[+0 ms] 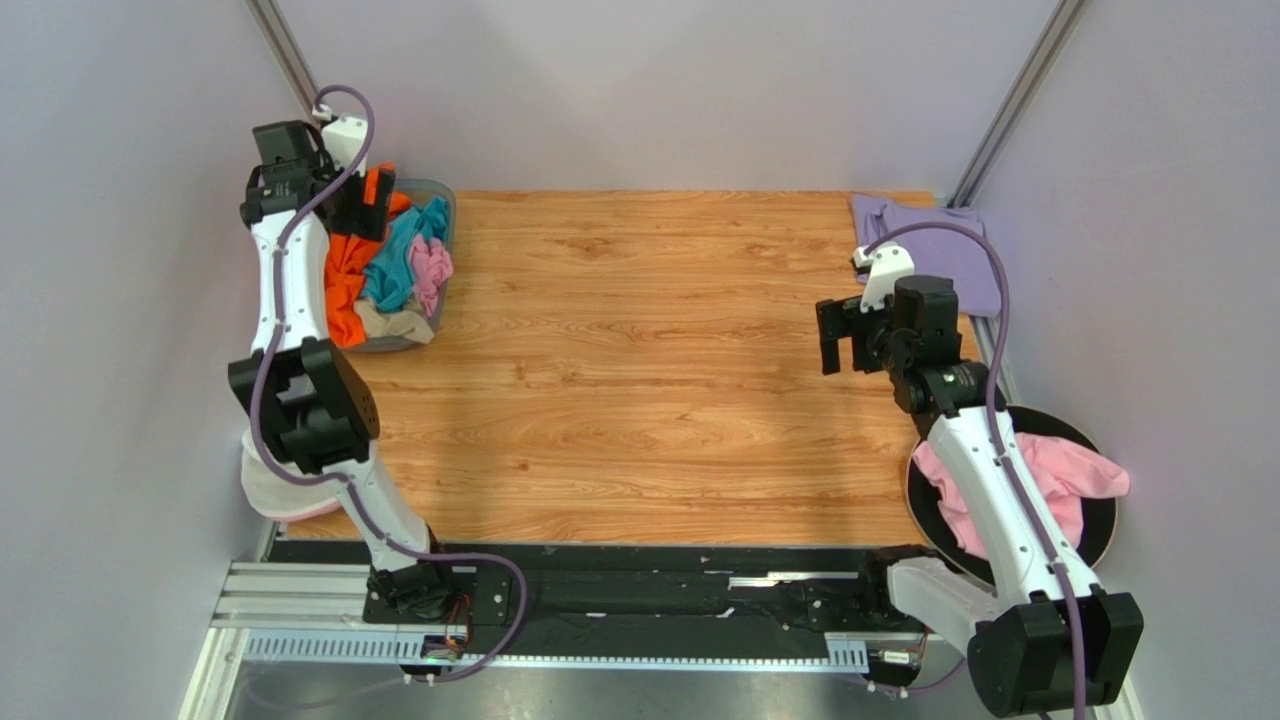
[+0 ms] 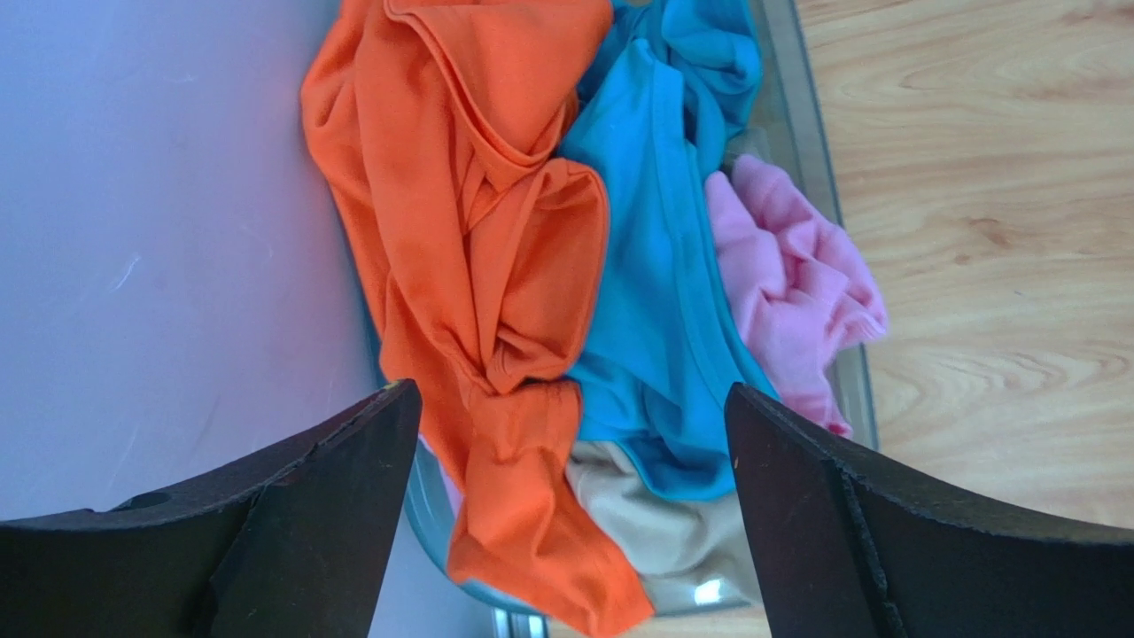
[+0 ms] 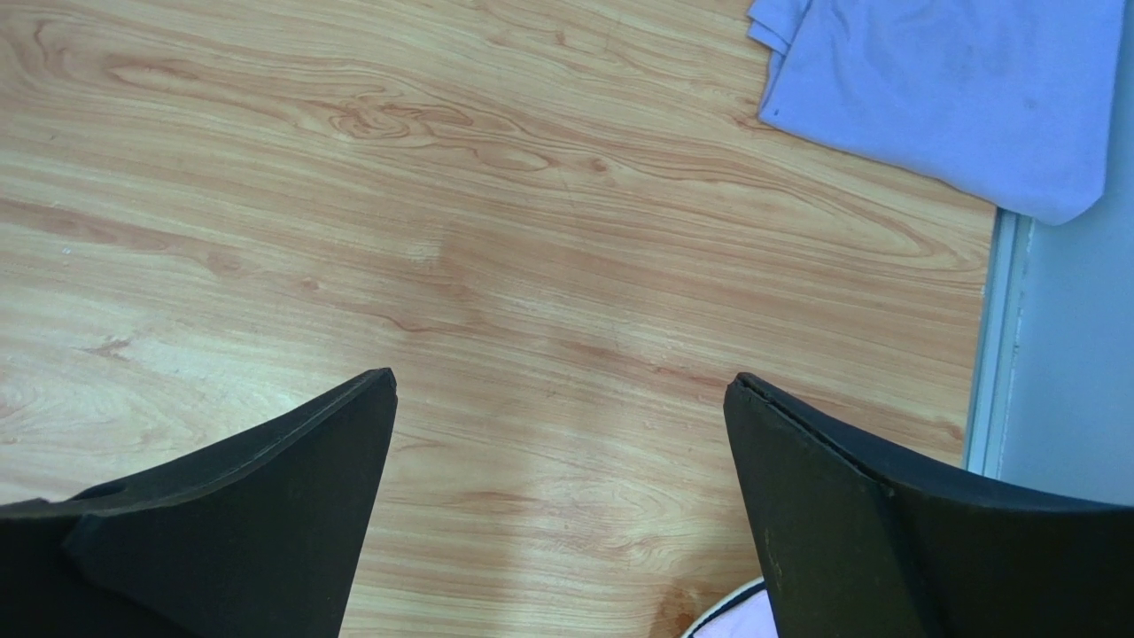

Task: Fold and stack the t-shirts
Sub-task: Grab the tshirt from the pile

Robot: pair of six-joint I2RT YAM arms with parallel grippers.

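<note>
- A metal rail (image 1: 601, 600) runs along the near edge of the table (image 1: 646, 390), with both arm bases bolted to it.
- At the near right, a crumpled pink shirt (image 1: 1059, 473) lies on a black round dish (image 1: 1104, 518), partly hidden by the right arm.
- At the near left corner, a white round pouch (image 1: 271, 488) shows from under the left arm.
- The right gripper (image 1: 839, 335) (image 3: 559, 399) hovers above bare wood at mid-depth on the right. Its jaws are spread wide and there is nothing between them.
- Past it, in the far right corner, a lavender shirt (image 1: 962, 255) (image 3: 958, 93) lies flat and folded on the table, one edge at the table's side.
- At the far left, a grey bin (image 1: 440, 195) (image 2: 805, 120) holds a jumbled pile of shirts:
  - an orange shirt (image 1: 343, 293) (image 2: 466, 200) drapes over the wall-side rim;
  - a teal shirt (image 1: 398, 263) (image 2: 652, 266) lies beside it;
  - a second pink shirt (image 1: 433, 270) (image 2: 792, 286) sits against the table-side rim;
  - a tan shirt (image 1: 394, 323) (image 2: 666, 532) is at the near end.
- The left gripper (image 1: 376, 207) (image 2: 572, 399) hangs over this pile, jaws wide apart and empty. The orange and teal cloth lie below the gap, and whether it touches them cannot be told.
</note>
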